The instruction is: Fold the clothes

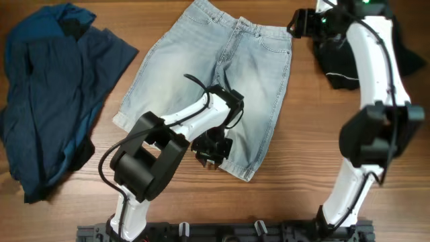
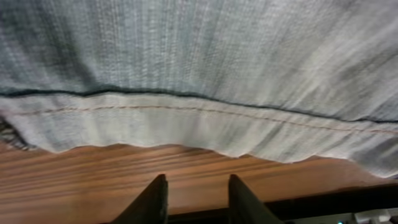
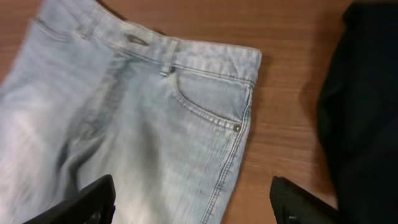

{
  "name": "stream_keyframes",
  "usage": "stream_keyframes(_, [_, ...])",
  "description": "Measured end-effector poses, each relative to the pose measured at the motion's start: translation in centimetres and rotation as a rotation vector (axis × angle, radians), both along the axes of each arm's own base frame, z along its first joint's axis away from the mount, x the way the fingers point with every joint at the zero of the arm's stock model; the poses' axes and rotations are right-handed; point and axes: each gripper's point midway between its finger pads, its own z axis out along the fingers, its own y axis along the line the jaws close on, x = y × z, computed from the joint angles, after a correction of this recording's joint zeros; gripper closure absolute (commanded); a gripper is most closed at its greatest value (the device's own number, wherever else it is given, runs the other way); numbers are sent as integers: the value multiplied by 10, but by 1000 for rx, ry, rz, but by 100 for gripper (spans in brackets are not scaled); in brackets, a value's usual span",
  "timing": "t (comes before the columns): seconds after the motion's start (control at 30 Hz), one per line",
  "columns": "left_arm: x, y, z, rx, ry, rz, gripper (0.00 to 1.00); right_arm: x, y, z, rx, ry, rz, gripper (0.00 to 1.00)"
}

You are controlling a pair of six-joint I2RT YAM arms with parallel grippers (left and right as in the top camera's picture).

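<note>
The light denim shorts (image 1: 208, 74) lie flat mid-table, waistband at the far side. My left gripper (image 1: 209, 156) hovers at the hem of the right-hand leg. In the left wrist view its fingers (image 2: 196, 190) are open and empty over bare wood, just short of the stitched hem (image 2: 199, 121). My right gripper (image 1: 300, 25) is by the waistband's right corner. In the right wrist view it is wide open (image 3: 193, 205) above the pocket (image 3: 205, 99). The dark navy garment (image 1: 54, 94) lies crumpled at the left. The black garment (image 1: 339, 64) lies at the far right under my right arm.
The wooden table (image 1: 302, 168) shows in front of and beside the shorts. The black garment (image 3: 367, 93) lies close to the right of the shorts' waistband. The arm bases stand at the table's front edge (image 1: 222, 232).
</note>
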Motion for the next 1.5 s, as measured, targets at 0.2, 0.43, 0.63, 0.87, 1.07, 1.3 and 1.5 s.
stream_keyframes(0.2, [-1,0,0,7,4,15,96,38,0,-80,56,47,-106,32])
stream_keyframes(0.43, [-8,6,4,37,33,22,96,55,6,-139,82,74,-154,34])
stream_keyframes(0.63, [-2,1,1,13,7,22,96,62,2,-150,-4,55,-207,96])
stream_keyframes(0.87, [14,0,-6,11,-71,7,96,-4,-25,-152,-102,331,-298,96])
stream_keyframes(1.07, [60,42,-11,50,-138,157,96,-79,-71,-97,-120,544,-439,96])
stream_keyframes(1.3, [99,100,-13,48,-155,380,96,-137,-74,-53,-206,683,-436,51])
stream_keyframes(1.5, [126,114,-5,2,-250,448,96,-137,-71,-61,-220,681,-351,33])
